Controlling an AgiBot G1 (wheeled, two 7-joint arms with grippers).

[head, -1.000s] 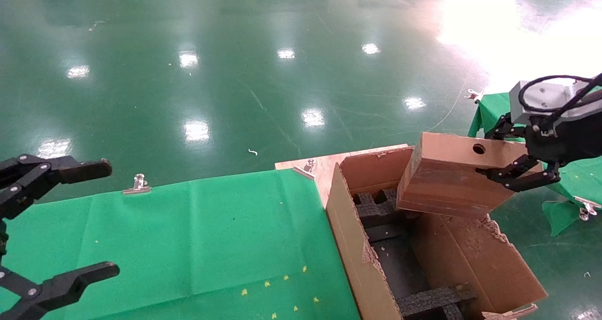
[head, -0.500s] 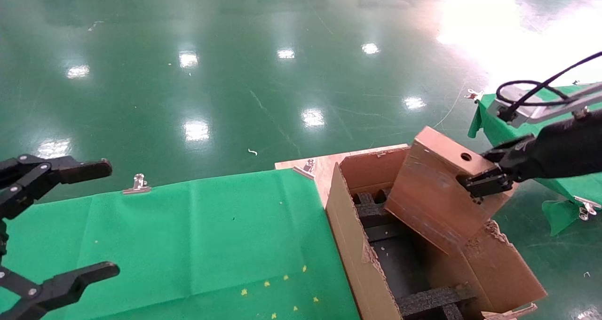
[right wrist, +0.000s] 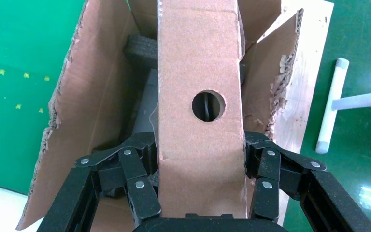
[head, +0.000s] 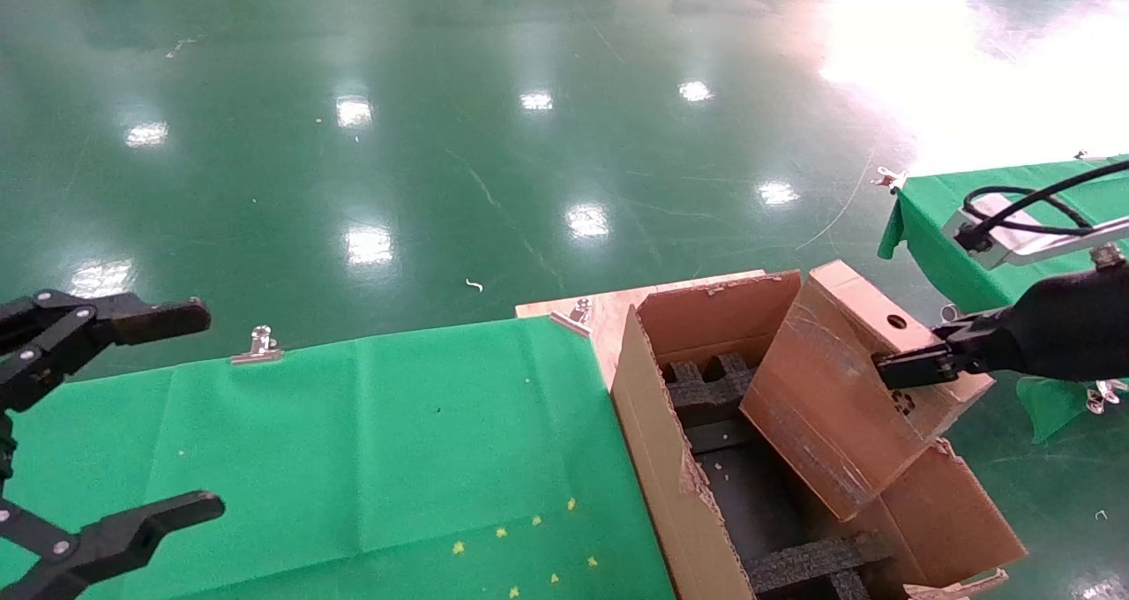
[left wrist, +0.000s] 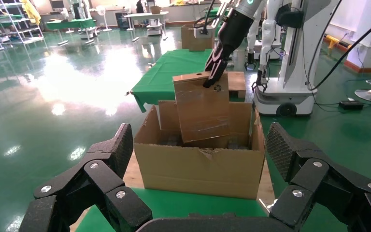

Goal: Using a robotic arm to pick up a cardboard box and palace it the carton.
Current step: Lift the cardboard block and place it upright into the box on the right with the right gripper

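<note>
Right gripper (right wrist: 200,193) clamps cardboard box (head: 851,388), tilted, lower end inside carton (head: 670,468); keep it clear of foam dividers (head: 706,388) before release; left gripper (head: 115,423) parked open.

Cardboard box (head: 838,397): small, plain brown, round hole in its top narrow face; tilted, lower end inside the carton, clamped by the right gripper (head: 913,366).
Carton (head: 670,459): large, brown, ragged torn flaps, open top, black foam dividers (head: 706,388) inside; right of scene, near.
</note>
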